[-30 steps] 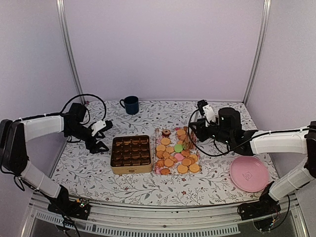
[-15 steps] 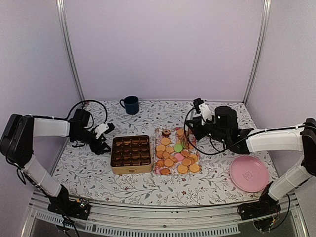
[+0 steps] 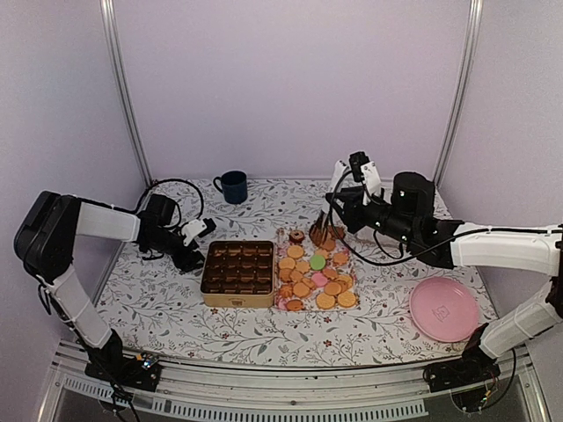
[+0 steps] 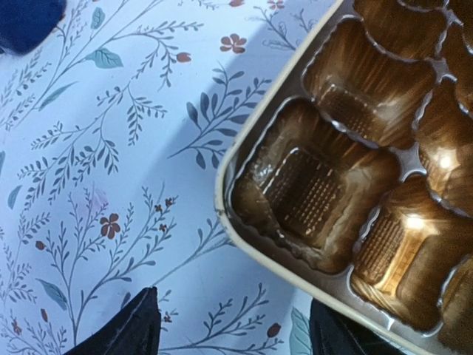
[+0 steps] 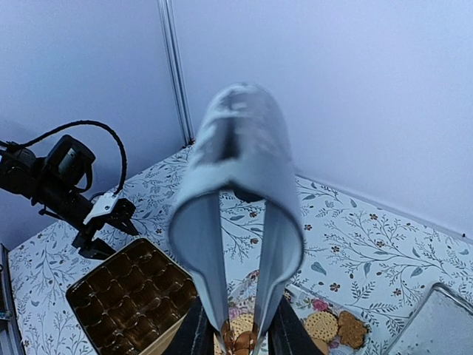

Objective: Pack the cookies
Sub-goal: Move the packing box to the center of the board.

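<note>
Top external view: round biscuits (image 3: 312,274), mostly golden-orange, a few pink and green, heaped at frame centre, just right of gold tin (image 3: 236,274) with empty moulded cells. Left gripper (image 3: 195,248): fingers spread, at tin's left edge. Right gripper (image 3: 325,230): over the heap's far end, pinching pale tongs.

Layout: tin (image 3: 236,273) left of cookies (image 3: 315,272), mug (image 3: 233,186) behind tin, plate (image 3: 444,309) right-front; tongs (image 5: 244,133) in my right gripper (image 5: 238,327), above cookies.
</note>
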### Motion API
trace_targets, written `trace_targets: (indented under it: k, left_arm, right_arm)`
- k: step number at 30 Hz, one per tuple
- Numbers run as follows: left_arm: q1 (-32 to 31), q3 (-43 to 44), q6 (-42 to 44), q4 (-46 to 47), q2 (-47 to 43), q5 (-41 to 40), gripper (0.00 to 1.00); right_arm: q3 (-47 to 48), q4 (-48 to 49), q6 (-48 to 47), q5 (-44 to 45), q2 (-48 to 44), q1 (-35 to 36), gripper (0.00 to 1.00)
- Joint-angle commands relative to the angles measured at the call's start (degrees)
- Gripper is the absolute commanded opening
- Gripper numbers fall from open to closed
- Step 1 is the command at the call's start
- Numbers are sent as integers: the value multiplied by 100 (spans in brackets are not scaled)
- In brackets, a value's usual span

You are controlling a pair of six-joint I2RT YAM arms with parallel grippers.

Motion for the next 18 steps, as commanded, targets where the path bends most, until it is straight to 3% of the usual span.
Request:
trace_targets:
  k: [1, 14, 18]
  left_arm:
    - [-261, 225, -150, 243, 134, 5, 70]
    - [-576, -54, -201, -73, -360, 936, 71]
    - [-245, -55, -354, -299, -561, 1288, 73]
  right_arm:
    - [306, 314, 328, -337, 14, 169, 0]
    - [2061, 789, 430, -777, 2119, 901, 1]
    - [2908, 778, 396, -903, 2847, 1009, 1]
